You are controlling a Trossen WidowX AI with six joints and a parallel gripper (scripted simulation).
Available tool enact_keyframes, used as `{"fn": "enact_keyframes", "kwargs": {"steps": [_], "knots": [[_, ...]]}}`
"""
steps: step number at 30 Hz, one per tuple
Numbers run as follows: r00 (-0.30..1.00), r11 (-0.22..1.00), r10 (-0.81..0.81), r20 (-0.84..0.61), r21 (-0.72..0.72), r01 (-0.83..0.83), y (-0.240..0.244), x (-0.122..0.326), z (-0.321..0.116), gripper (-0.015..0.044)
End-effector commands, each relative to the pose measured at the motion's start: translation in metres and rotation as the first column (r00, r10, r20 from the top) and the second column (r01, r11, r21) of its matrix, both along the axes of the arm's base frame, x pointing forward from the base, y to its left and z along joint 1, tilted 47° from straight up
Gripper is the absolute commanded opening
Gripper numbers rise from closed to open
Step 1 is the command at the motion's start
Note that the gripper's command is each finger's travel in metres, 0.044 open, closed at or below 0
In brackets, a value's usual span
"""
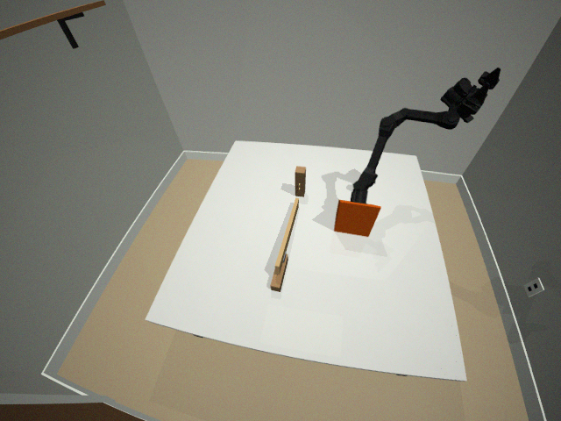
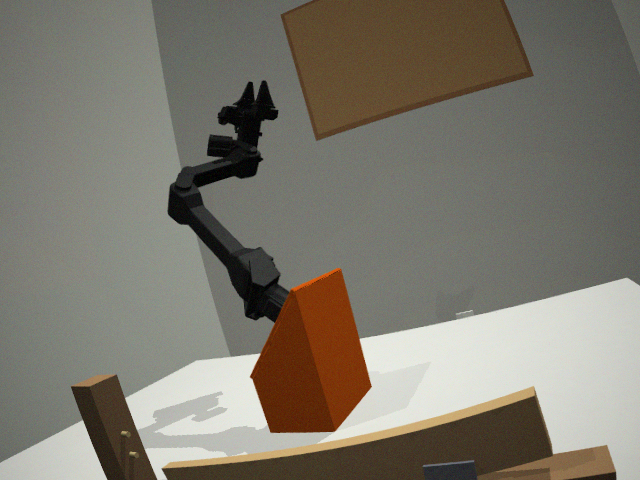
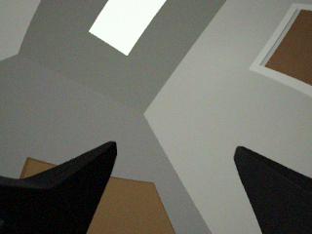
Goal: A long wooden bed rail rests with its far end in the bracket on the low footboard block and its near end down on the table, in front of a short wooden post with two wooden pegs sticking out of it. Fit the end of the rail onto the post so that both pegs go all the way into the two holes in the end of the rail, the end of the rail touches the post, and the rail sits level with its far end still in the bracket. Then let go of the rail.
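Observation:
The wooden rail (image 1: 287, 234) (image 2: 361, 449) has its far end at the footboard block (image 1: 276, 285) (image 2: 584, 460) and slopes down to its near end on the table, a small gap from the post. A dark bracket (image 2: 449, 469) shows beside the rail in the exterior view. The short post (image 1: 301, 175) (image 2: 111, 408) stands upright, its two pegs sticking out toward the rail, an upper peg (image 2: 125, 434) and a lower peg (image 2: 133, 454). The rail's holes are not visible. My gripper (image 1: 497, 70) (image 2: 257, 82) (image 3: 177, 151) is open and empty, high above the table and far from the rail.
An orange block (image 1: 355, 219) (image 2: 336, 346) stands on the white table (image 1: 362, 308) in front of the arm's base, to the right of the rail in the top view. A brown board (image 2: 408, 67) hangs on the wall. The wrist view shows only the room's upper surfaces and wall fittings.

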State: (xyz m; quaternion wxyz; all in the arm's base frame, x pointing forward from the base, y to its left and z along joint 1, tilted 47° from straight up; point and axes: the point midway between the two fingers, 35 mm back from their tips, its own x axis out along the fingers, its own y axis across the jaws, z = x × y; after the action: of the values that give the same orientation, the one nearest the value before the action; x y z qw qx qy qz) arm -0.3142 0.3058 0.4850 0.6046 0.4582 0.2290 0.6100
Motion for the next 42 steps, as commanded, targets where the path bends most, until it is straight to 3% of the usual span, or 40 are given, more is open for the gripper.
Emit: {"fn": "enact_keyframes", "kwargs": {"steps": [1, 8, 19, 31, 37, 42], "knots": [[1.0, 1.0, -0.006, 0.009, -0.003, 0.006, 0.002, 0.001, -0.001, 0.0426], [0.924, 0.968, -0.188, 0.333, -0.095, 0.231, 0.076, 0.043, -0.044, 0.044], [0.592, 0.771, -0.255, 0.764, -0.209, 0.602, 0.177, 0.171, -0.125, 0.044], [0.278, 0.396, 0.062, 0.958, -0.28, 0.874, 0.208, 0.357, -0.219, 0.044], [0.213, 0.211, 0.301, 0.929, -0.283, 0.936, 0.191, 0.434, -0.26, 0.044], [0.24, 0.051, 0.471, 0.849, -0.297, 0.953, 0.164, 0.501, -0.297, 0.044]]}}
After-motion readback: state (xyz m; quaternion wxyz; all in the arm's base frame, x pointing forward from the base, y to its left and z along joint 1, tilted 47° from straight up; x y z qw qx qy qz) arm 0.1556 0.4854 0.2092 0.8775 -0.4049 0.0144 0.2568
